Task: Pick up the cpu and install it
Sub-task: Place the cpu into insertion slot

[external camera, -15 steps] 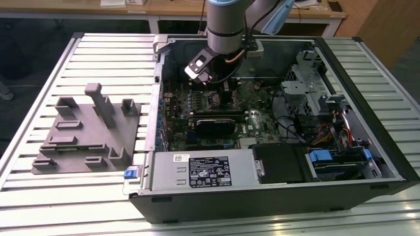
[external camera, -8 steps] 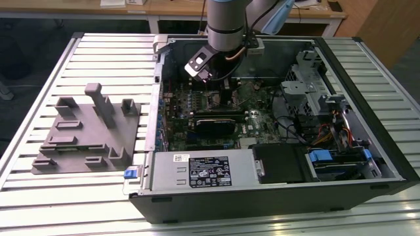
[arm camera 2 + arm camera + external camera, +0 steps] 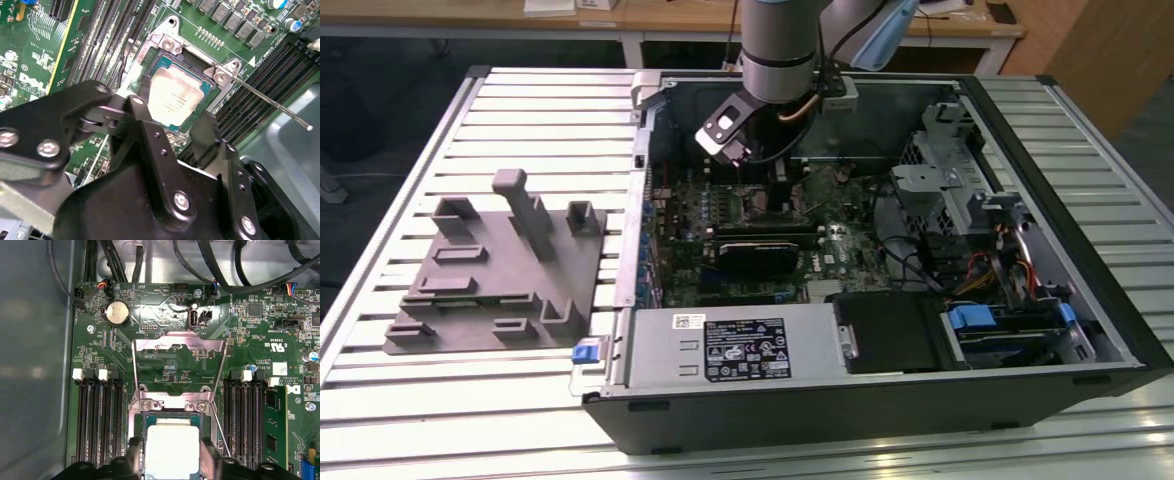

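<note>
The cpu (image 3: pixel 171 450), a flat square chip with a silvery-white top, lies in the open motherboard socket (image 3: pixel 172 407); the second wrist view shows the cpu (image 3: pixel 176 95) level inside the socket frame. My gripper (image 3: pixel 170 461) straddles it, with one black finger (image 3: pixel 134 456) beside each of two opposite sides, not yet shut on the chip. The socket's metal load plate (image 3: pixel 177 347) is flipped open and its thin lever (image 3: pixel 272 104) stands raised. In the exterior view my gripper (image 3: pixel 744 160) hangs inside the open computer case, above the motherboard (image 3: pixel 761 215).
Memory slots (image 3: pixel 97 415) flank the socket on both sides. A black heatsink block (image 3: pixel 757 255) and a white-labelled power supply box (image 3: pixel 734 347) sit in the case. A gray plastic fixture (image 3: pixel 494 265) stands on the slatted table at the exterior view's left. Cables run near the board edge (image 3: pixel 200 260).
</note>
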